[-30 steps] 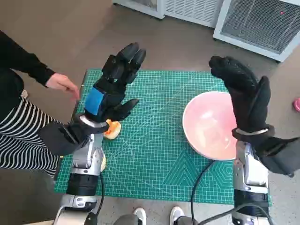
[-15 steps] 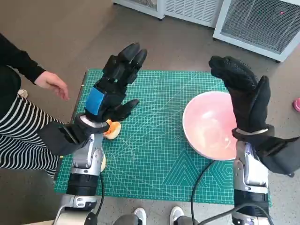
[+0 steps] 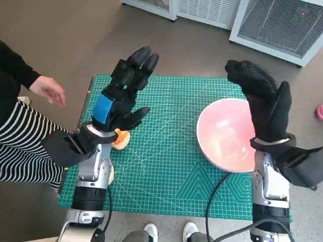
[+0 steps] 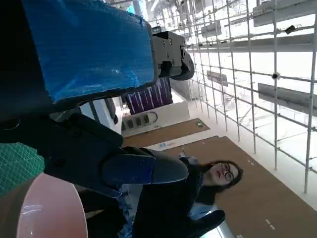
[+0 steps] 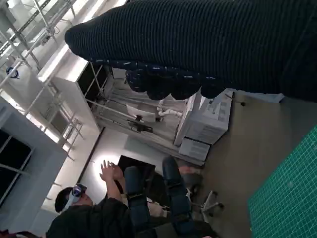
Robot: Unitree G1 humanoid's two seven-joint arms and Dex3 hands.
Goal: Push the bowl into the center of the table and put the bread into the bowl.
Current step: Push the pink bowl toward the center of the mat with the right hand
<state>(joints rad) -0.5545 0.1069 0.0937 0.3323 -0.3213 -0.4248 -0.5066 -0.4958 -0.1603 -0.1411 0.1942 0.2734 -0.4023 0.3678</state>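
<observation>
Here, at the far left of the head view, a person (image 3: 20, 121) in a black top and striped trousers is sitting beside the table, one bare hand (image 3: 48, 89) hanging in the air clear of the green cutting mat (image 3: 166, 166). Next to that I am holding my left hand (image 3: 121, 93) above the mat's left part, its blue-taped back facing up, fingers (image 3: 139, 60) stretched out and spread, thumb sticking out toward the middle; it is gripping nothing. Just beneath my left wrist the bread (image 3: 120, 138) is lying on the mat near the left edge, only an orange-and-pale sliver of it peeking out, so I cannot really tell its shape. Further toward me along that edge something pale and rounded (image 3: 110, 175) is showing behind my forearm; I cannot tell what it is.

Moving right, the mat's middle is lying bare, printed with grid lines. The pink bowl (image 3: 224, 133) is sitting on the mat's right part, upright, well apart from the bread. My right hand (image 3: 265, 106), in its black glove, is standing over the bowl's right rim, fingers extended and held together, carrying nothing; whether it is touching the rim I cannot tell. Beyond the table, white cabinets with grilles (image 3: 282, 25) are standing on the floor.

In the left wrist view the bowl's pink rim (image 4: 47, 213) is showing beside my hand.
</observation>
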